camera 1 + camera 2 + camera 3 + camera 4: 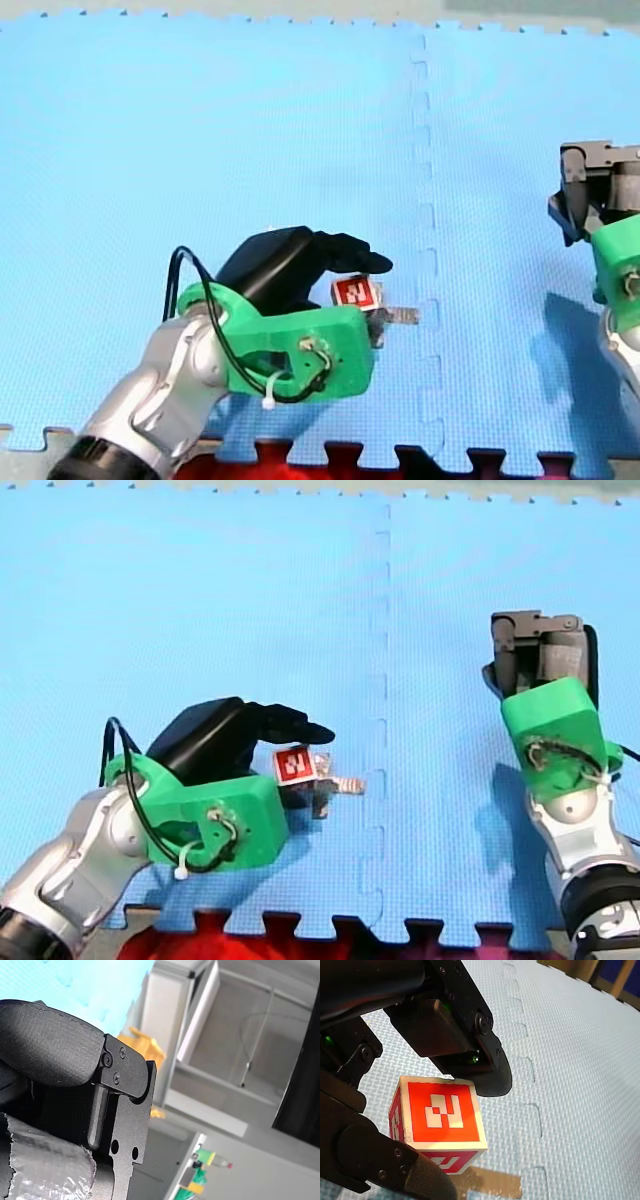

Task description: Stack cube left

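Note:
A red cube (355,293) with white square markings sits between the black fingers of my left hand (378,295), near the front middle of the blue mat. The second wrist view shows the cube (442,1112) up close. One fingertip (492,1077) presses its far upper edge and a thumb (420,1175) its near lower edge, and it hangs just above the mat. A small tan tape patch (490,1180) lies on the mat right beside and below the cube. My right hand (540,645) hangs over the mat's right side, holding nothing.
The work surface is a blue foam puzzle mat (200,120) with a toothed seam (428,200) running front to back just right of the cube. The mat's jagged front edge borders red flooring (300,465). The first wrist view looks at room furniture beyond a black finger (55,1045).

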Controlling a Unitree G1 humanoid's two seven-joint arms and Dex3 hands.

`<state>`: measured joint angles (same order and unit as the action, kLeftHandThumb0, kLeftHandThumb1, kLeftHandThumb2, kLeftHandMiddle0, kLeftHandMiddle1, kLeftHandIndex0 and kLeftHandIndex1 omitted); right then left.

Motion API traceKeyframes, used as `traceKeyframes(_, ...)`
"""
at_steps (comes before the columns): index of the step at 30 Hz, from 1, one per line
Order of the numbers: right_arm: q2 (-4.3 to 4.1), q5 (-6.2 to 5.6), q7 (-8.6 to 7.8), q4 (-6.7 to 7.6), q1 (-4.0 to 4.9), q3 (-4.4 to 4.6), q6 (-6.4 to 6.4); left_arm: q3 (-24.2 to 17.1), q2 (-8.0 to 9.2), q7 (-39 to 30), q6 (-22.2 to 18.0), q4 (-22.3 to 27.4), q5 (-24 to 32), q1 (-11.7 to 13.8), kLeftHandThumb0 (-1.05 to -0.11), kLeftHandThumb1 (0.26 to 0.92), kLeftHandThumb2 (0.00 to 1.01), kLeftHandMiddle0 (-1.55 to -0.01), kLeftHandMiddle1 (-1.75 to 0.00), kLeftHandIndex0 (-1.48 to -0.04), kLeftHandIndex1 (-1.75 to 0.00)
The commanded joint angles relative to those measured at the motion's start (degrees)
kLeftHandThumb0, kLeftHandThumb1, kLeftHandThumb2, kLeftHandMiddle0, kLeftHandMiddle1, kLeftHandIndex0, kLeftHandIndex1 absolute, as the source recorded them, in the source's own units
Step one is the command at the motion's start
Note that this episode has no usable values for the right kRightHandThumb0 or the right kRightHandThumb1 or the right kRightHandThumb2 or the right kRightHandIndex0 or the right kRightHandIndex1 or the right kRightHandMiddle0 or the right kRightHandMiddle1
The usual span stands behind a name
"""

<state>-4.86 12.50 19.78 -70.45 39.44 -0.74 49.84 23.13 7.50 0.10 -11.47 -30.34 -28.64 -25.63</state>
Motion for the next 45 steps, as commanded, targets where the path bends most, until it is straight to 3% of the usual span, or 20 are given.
traceKeyframes(1, 0.03, 0.03, 0.38, -0.46, 0.38, 0.03, -0.29, -0.45, 0.19, 0.84, -1.36, -1.69, 0.19, -0.9, -0.463, 0.771, 0.0, -0.98, -1.75, -1.28, -0.05)
traceKeyframes(12, 0.54, 0.49, 1.3, -1.14, 0.83, 0.25, -1.35, -1.52, 0.12, 4.15, -7.78, -8.83, 0.49, -4.87, -0.458, 0.766, 0.0, -0.98, -1.75, -1.28, -0.04)
traceKeyframes(19, 1.29, 0.69, 2.2, -1.2, 1.34, 0.48, -3.12, -1.88, 0.16, 5.06, -9.87, -11.48, 0.46, -6.11, -0.46, 0.766, 0.0, -0.97, -1.75, -1.28, -0.03)
traceKeyframes(26, 1.91, 0.75, 2.71, -1.16, 1.95, 0.61, -4.02, -2.26, -0.65, 4.86, -11.27, -13.72, 1.58, -6.72, -0.464, 0.767, 0.0, -0.97, -1.75, -1.28, -0.03)
traceKeyframes(33, 2.41, -0.19, 1.77, -0.96, 2.26, 0.08, -3.97, -2.13, -1.24, 4.28, -12.03, -14.91, 1.66, -7.44, -0.468, 0.768, 0.0, -0.96, -1.75, -1.28, -0.02)
traceKeyframes(45, 2.69, -0.24, 1.97, -0.75, 2.57, -0.11, -3.98, -1.92, -1.95, 0.63, -10.9, -14.66, 2.54, -7.87, -0.466, 0.772, 0.0, -0.95, -1.75, -1.28, -0.02)
